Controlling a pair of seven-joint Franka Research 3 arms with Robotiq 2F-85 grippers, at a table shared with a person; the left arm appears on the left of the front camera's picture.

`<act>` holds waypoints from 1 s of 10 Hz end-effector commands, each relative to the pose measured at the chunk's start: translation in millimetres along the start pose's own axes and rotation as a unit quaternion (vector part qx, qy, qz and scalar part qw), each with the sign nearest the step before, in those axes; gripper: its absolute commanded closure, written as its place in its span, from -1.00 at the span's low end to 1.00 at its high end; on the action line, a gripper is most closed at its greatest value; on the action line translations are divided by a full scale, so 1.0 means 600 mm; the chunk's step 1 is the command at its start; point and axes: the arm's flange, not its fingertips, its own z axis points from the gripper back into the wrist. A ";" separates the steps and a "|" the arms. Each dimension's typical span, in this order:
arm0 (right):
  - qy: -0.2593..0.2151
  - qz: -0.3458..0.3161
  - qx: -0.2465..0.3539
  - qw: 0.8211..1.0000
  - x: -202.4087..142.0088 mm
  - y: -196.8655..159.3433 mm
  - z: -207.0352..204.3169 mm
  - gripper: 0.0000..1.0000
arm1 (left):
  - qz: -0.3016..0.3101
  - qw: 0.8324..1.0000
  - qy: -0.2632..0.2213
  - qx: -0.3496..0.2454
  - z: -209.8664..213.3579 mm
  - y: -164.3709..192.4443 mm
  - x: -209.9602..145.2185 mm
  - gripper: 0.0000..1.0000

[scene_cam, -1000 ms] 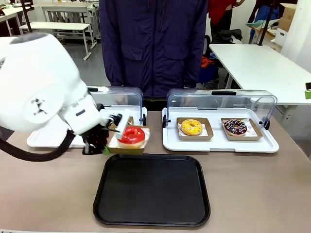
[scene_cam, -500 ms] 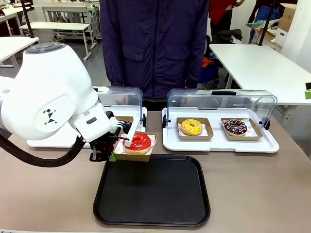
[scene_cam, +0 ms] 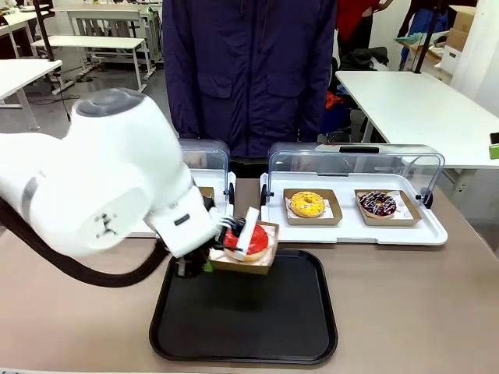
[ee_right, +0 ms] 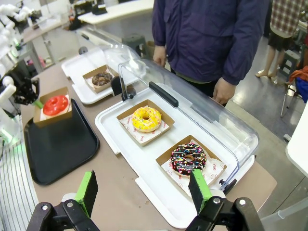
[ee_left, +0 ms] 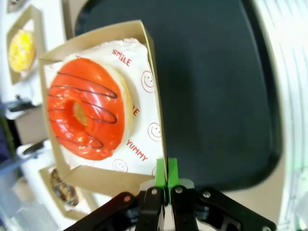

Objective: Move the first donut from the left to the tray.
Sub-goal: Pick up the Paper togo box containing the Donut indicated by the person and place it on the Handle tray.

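The first donut from the left (scene_cam: 248, 239), red-iced, rides in a small brown cardboard tray. It hangs tilted over the far part of the black tray (scene_cam: 243, 319). My left gripper (scene_cam: 207, 265) is shut on that cardboard tray's near edge. In the left wrist view the green pads (ee_left: 160, 174) pinch the cardboard wall, with the donut (ee_left: 86, 115) lying on printed white paper above the black tray (ee_left: 216, 86). In the right wrist view my right gripper (ee_right: 143, 192) stands open and bare, well above the table, far from the donut (ee_right: 55, 104) and the tray (ee_right: 60, 144).
A white tray with a raised clear lid (scene_cam: 352, 226) holds a yellow donut (scene_cam: 307, 204) and a sprinkled chocolate donut (scene_cam: 377, 204). Another white tray (ee_right: 77, 67) holds a chocolate donut (ee_right: 102, 78). A person in a dark jacket (scene_cam: 249, 70) stands at the far edge.
My left gripper has carried the red donut in its cardboard tray to the right and nearer, from the left white tray's edge to over the black tray.
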 end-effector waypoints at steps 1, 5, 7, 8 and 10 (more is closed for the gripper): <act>-0.015 0.012 -0.001 1.000 0.002 -0.003 -0.003 -1.00 | 0.008 0.999 0.025 0.021 -0.034 -0.076 0.003 0.96; -0.015 0.012 -0.001 1.000 0.002 -0.003 -0.003 -1.00 | 0.042 0.998 0.036 0.035 -0.053 -0.144 0.023 0.96; -0.015 0.012 -0.001 1.000 0.002 -0.003 -0.003 -1.00 | 0.047 0.998 0.035 0.022 -0.058 -0.173 0.017 0.96; -0.015 0.012 -0.001 1.000 0.002 -0.003 -0.003 -1.00 | 0.054 0.998 0.034 0.015 -0.059 -0.183 0.007 0.96; -0.015 0.012 -0.001 1.000 0.002 -0.003 -0.003 -1.00 | 0.068 0.996 0.053 0.008 -0.063 -0.197 -0.014 0.96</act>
